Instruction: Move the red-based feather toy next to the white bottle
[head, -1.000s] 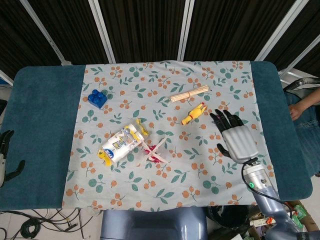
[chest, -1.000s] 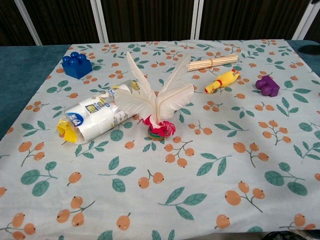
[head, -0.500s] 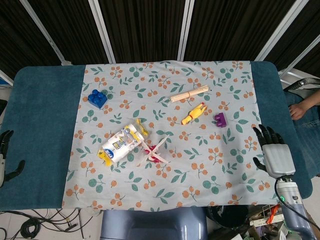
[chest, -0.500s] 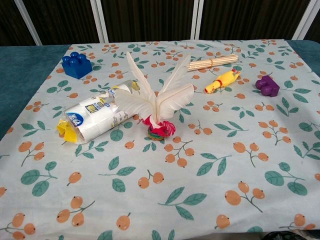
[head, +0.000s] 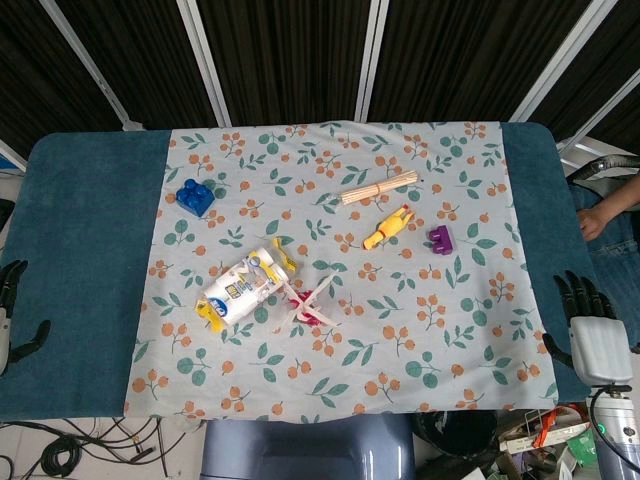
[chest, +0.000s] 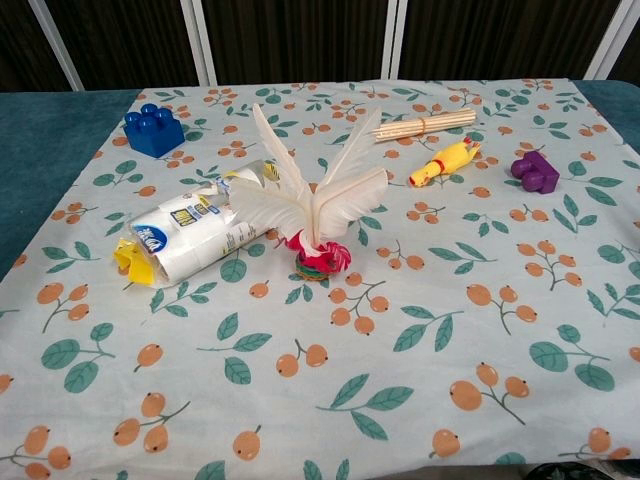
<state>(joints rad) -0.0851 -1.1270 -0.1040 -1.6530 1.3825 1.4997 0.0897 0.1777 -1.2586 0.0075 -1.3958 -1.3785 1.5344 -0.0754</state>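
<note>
Now that the right hand (head: 598, 335) has pulled back off the floral cloth to the surface edge, fingers spread, empty, the red-based white feather toy (chest: 315, 225) stands touching the lying white plastic bottle (chest: 195, 235); placement looks done. Left hand (head: 10, 315) idle, apparently empty.

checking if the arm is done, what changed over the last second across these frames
The right hand drew back from over the cloth near the purple block to the table's right edge, open and empty. The feather toy, white bottle and left hand stayed put.
</note>
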